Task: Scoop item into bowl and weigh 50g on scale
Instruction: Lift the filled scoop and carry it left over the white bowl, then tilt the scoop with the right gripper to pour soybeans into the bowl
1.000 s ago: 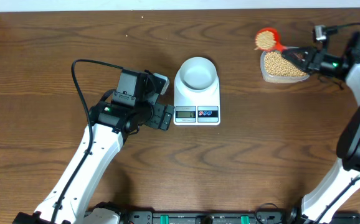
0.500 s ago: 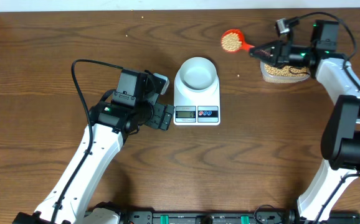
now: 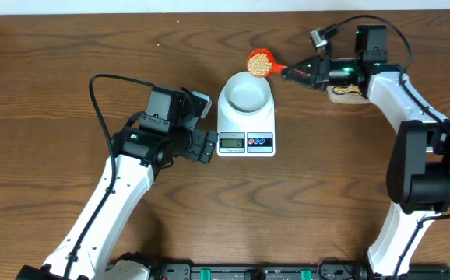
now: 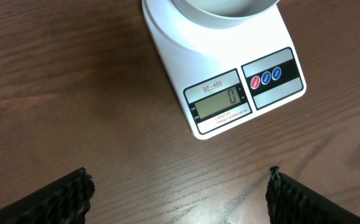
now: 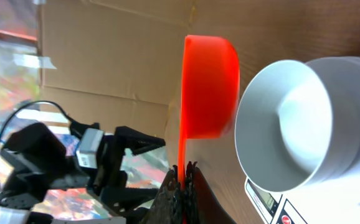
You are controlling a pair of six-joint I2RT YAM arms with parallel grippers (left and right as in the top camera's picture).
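Scoop (image 3: 265,65), red, heaped with beans (image 3: 258,58): handle clamped in right claw (image 3: 301,71), long axis pointing past far rim of bowl (image 3: 246,92) on scale (image 3: 246,141), just beside its head. Left claw (image 4: 179,193) spread, empty, beside scale.

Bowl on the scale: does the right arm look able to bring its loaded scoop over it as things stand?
Probably yes. The right gripper, shut on the red scoop, has the beans right by the bowl's far rim, nothing between them. The left gripper is open, left of the scale.
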